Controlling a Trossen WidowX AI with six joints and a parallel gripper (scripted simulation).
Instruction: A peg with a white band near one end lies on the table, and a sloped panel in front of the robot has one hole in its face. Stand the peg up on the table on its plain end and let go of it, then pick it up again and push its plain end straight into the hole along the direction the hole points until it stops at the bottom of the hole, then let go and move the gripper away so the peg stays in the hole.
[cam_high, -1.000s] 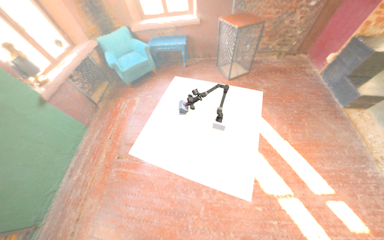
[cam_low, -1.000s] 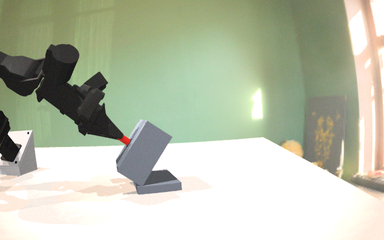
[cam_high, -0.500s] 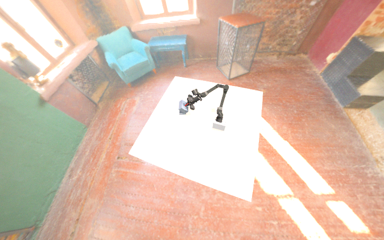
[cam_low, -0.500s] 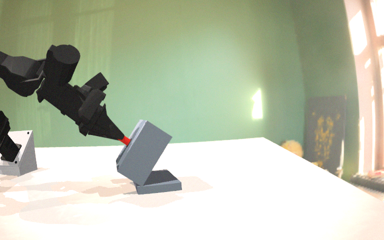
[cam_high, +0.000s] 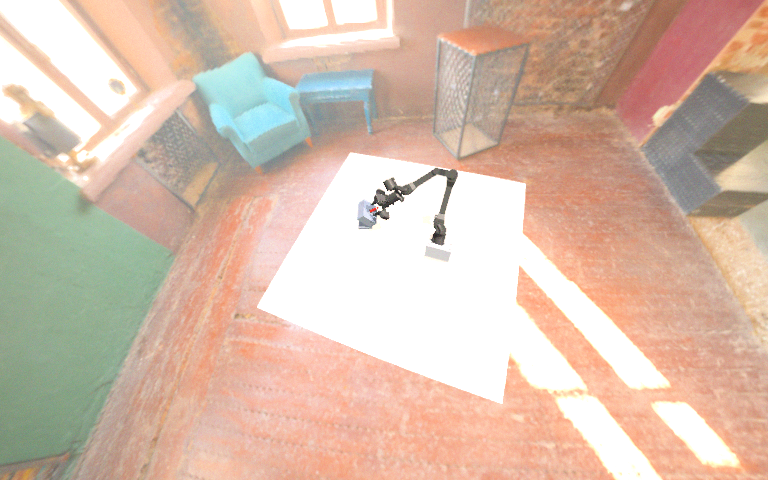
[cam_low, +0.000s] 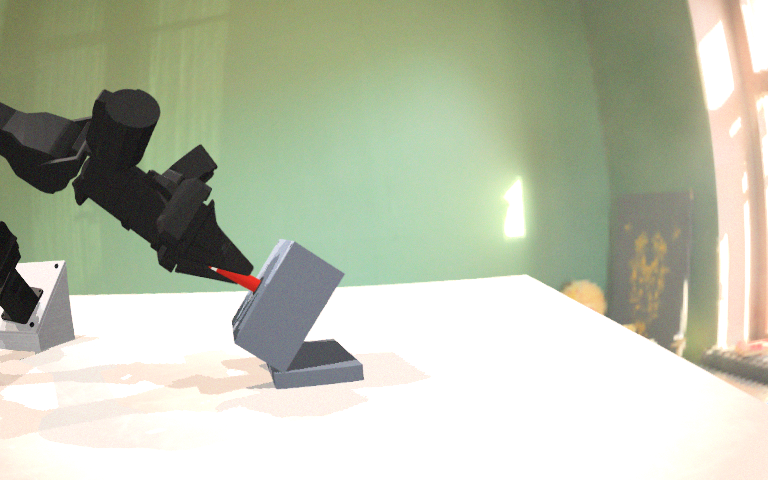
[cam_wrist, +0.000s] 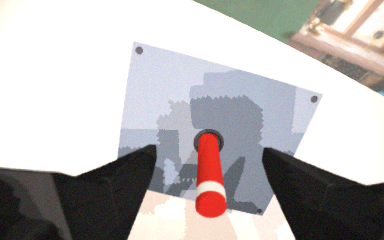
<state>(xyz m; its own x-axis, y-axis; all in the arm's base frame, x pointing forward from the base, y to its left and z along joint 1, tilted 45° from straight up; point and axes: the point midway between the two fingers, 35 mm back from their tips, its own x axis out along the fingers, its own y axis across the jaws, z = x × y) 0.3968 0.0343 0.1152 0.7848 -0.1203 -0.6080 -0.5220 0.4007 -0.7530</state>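
Red from its banded end down to the hole, the peg (cam_high: 373, 210) (cam_low: 249, 280) (cam_wrist: 210, 167) leans with its plain end inside the sloped panel (cam_high: 366, 213) (cam_low: 294, 305) (cam_wrist: 165, 80). The gripper (cam_high: 374, 208) (cam_low: 242, 275) (cam_wrist: 209, 152) is spread, a finger on either side of the peg and a gap showing on both sides in the wrist view; it pinches nothing. That view also shows the dark ring of the hole (cam_wrist: 196, 150) and the whole white band (cam_wrist: 210, 188) (cam_low: 213, 268), with a red cap of peg beyond it. From the exterior, black fingers cover part of the peg and only a sliver of the band shows, but the panel's tilt and its flat foot (cam_low: 320, 373) on the worktop (cam_high: 396, 311) (cam_low: 509, 396) (cam_wrist: 50, 100) are plain. How deep the peg sits inside cannot be seen in any view.

Farther along the worktop, the top view gives the arm's pale base (cam_high: 438, 252) whole; the exterior view cuts it at the edge. Past the worktop, the top view alone takes in a turquoise armchair (cam_high: 266, 121), a blue side table (cam_high: 334, 84) and a wire-mesh stand (cam_high: 481, 40) with a reddish top. A green wall (cam_high: 73, 254) (cam_low: 396, 113) fills the exterior view's background.
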